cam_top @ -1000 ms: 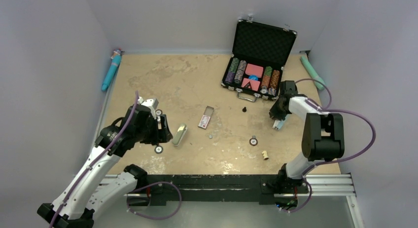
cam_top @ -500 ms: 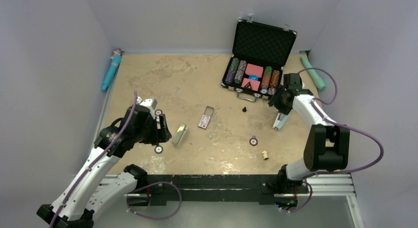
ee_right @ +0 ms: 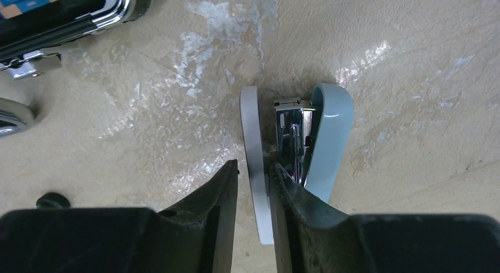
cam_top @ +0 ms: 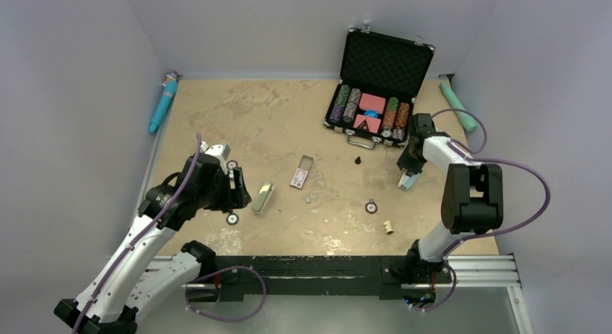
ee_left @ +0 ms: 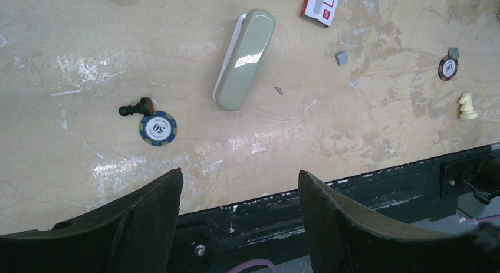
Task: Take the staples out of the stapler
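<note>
A light blue stapler (ee_right: 329,137) lies on its side at the right of the table (cam_top: 274,117), swung open, its shiny metal magazine (ee_right: 293,140) showing. My right gripper (ee_right: 253,164) straddles its white base (ee_right: 252,149): the right finger touches it and a thin gap stays at the left finger. It also shows in the top view (cam_top: 408,179) under the right gripper (cam_top: 408,162). A tiny grey strip of staples (ee_left: 342,58) lies loose mid-table. My left gripper (ee_left: 240,174) is wide open and empty, near an olive-green stapler (ee_left: 244,58).
An open black poker case (cam_top: 375,96) stands far right, its corner (ee_right: 71,13) close to my right gripper. A red-and-white box (cam_top: 301,174), chips (ee_left: 158,128) (ee_left: 448,67), a black pawn (ee_left: 137,108) and a white knight (ee_left: 467,106) are scattered. Blue tools (cam_top: 163,102) (cam_top: 459,107) lie at the side walls.
The right arm lifted away from the blue stapler toward the poker case, then came back down over it. The left arm has not moved.
</note>
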